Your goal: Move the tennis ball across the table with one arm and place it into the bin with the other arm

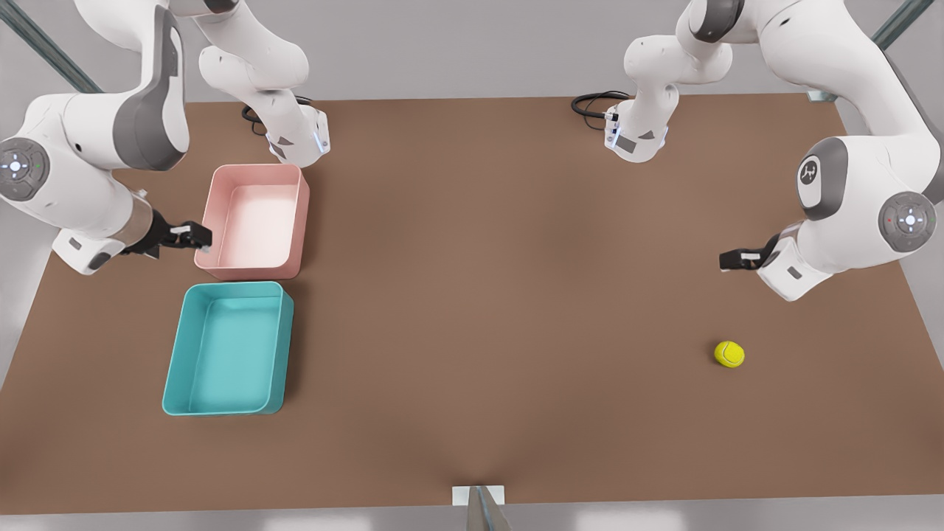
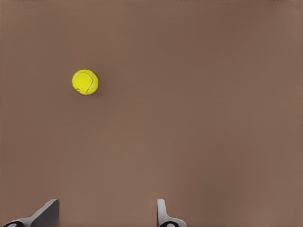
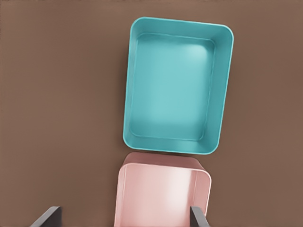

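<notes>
At the front view's left, the right gripper [image 1: 198, 237] hangs over the near corner of the pink tub [image 1: 254, 221]. Its jaws are spread wide with nothing between them; in the right wrist view the fingertips [image 3: 47, 216] stand either side of that tub. Just in front of the pink tub, close beside it, sits the teal bin [image 1: 228, 348], a shallow tub with rounded corners and nothing inside.

The brown tabletop [image 1: 487, 295] is bare across its middle.

At the front view's right, the left gripper [image 1: 729, 259] hovers above the tabletop, jaws parted wide and holding nothing. The tennis ball [image 1: 729, 354] lies on the tabletop near that gripper, toward the front edge and well apart from both tubs. It is small, bright yellow-green and fuzzy, with a pale curved seam across it, plainest in the left wrist view [image 2: 85, 82].
</notes>
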Action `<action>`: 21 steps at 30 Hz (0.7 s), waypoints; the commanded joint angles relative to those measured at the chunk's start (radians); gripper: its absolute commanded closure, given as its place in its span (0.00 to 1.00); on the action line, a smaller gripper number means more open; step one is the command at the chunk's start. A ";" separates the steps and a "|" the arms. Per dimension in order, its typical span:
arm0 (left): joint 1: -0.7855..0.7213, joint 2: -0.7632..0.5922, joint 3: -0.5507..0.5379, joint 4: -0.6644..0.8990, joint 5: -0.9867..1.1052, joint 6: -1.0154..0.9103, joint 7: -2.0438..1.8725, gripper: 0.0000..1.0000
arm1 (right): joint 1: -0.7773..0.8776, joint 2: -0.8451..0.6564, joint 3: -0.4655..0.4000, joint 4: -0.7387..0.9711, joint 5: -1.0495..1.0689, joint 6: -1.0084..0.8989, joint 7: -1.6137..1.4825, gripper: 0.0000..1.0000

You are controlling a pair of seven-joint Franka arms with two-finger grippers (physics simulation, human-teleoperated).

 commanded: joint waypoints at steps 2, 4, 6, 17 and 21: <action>0.000 -0.001 0.000 0.000 0.000 0.029 -0.038 0.00 | -0.002 0.001 0.000 0.001 0.002 0.039 -0.028 0.00; 0.031 0.058 0.002 0.019 0.000 0.061 -0.030 0.21 | 0.004 0.004 0.001 -0.001 0.002 0.039 -0.027 0.00; 0.060 0.216 0.002 0.102 0.008 0.099 0.011 0.79 | 0.016 0.023 0.007 -0.009 -0.003 0.035 -0.016 0.00; 0.284 0.430 -0.003 -0.101 0.135 0.857 2.149 0.79 | 0.000 0.090 -0.002 0.086 0.002 0.012 -0.056 0.00; 0.281 0.453 -0.003 -0.122 0.176 0.800 2.165 0.79 | -0.004 0.092 -0.002 0.088 0.002 0.014 -0.057 0.00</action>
